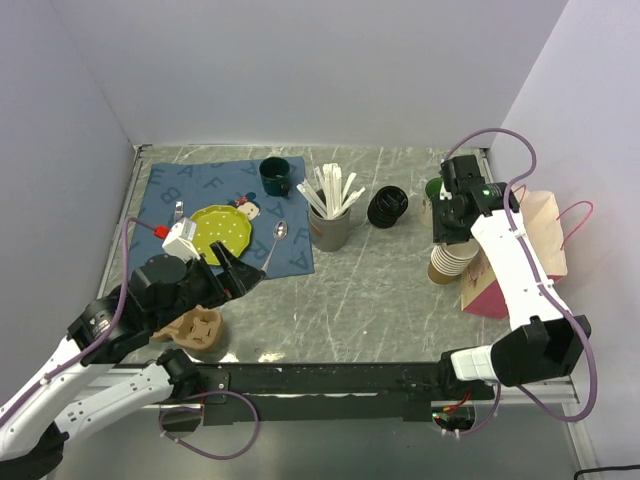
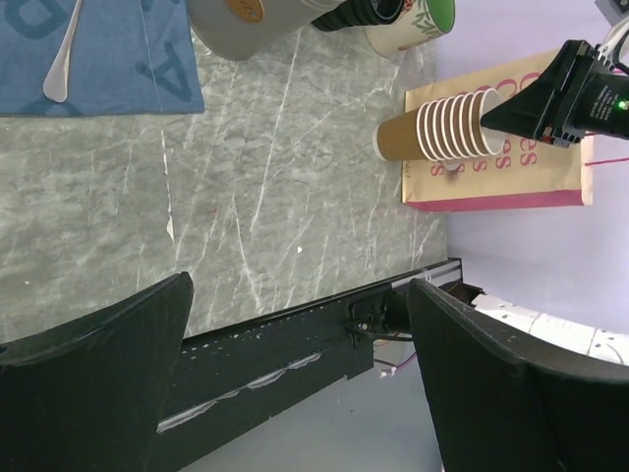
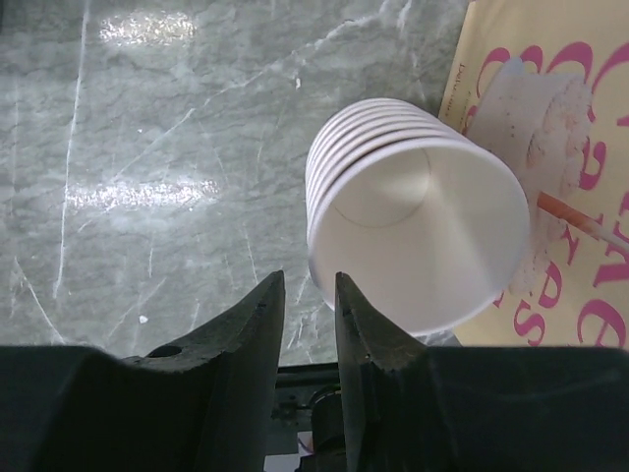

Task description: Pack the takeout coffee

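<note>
Hovering nearly closed, the right pincer [image 3: 308, 280] has the rim of the cup stack [image 3: 413, 226] at its tips; whether it grips cannot be told. The left pincer [image 2: 300, 283] gapes, empty.

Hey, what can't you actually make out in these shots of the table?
Right wrist view: the right gripper may or may not pinch the rim of the cup stack; its fingers hide that.
Top view: the right gripper covers most of the green-lined cup; the left wrist view cuts it at the top edge.
No view shows inside the paper bag.
</note>
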Controlling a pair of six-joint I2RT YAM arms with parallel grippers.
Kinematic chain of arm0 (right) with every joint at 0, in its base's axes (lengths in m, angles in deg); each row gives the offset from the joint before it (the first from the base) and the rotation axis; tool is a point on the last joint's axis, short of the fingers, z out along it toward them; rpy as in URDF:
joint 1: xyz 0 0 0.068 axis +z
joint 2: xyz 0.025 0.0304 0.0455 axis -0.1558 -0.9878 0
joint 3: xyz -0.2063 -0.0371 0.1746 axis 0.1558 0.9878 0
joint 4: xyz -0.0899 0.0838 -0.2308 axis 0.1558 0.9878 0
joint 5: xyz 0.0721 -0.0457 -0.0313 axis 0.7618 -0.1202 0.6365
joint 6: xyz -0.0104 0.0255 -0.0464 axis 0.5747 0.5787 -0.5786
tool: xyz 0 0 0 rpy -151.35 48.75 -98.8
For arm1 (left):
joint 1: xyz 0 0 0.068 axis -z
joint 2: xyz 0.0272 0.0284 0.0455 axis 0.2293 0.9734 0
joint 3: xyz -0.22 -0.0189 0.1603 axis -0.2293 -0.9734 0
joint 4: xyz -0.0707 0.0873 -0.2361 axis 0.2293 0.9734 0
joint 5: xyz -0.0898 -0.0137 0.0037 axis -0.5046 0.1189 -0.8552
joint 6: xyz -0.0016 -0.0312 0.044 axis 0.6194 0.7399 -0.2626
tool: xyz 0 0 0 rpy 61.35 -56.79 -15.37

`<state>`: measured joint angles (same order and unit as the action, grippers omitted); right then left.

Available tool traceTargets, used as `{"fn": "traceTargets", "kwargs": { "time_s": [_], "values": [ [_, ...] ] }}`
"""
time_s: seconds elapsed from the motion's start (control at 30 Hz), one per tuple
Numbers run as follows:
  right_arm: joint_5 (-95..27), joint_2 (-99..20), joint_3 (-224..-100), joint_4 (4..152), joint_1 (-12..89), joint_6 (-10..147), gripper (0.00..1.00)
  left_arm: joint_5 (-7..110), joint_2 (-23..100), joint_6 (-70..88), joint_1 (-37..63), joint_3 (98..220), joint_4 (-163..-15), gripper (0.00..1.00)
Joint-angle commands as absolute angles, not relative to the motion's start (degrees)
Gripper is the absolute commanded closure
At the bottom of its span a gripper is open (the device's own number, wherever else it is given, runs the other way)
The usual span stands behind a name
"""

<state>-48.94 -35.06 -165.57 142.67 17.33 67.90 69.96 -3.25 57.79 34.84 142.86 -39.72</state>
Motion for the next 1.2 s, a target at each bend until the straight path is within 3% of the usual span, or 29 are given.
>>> {"fn": "traceTargets", "kwargs": {
  "time_s": [0.0, 0.27, 0.63, 1.17],
  "values": [
    [-47.5, -36.5, -165.6, 139.8, 16.8, 66.7, 0.66, 70.3, -2.5, 56.7, 35.0, 142.3, -41.0, 0.03],
    [-50.4, -37.8, -165.9, 139.6, 16.5, 66.0, 0.75, 71.2, -2.2, 56.4, 35.0, 142.2, -40.9, 0.03],
    [-51.6, -37.3, -166.8, 140.3, 16.5, 65.5, 1.0, 74.6, -1.4, 53.4, 35.0, 144.5, -39.7, 0.03],
    [-57.1, -36.1, -174.6, 146.0, 16.9, 66.0, 1.0, 73.4, -1.3, 54.0, 35.1, 143.4, -41.9, 0.03]
  ]
}}
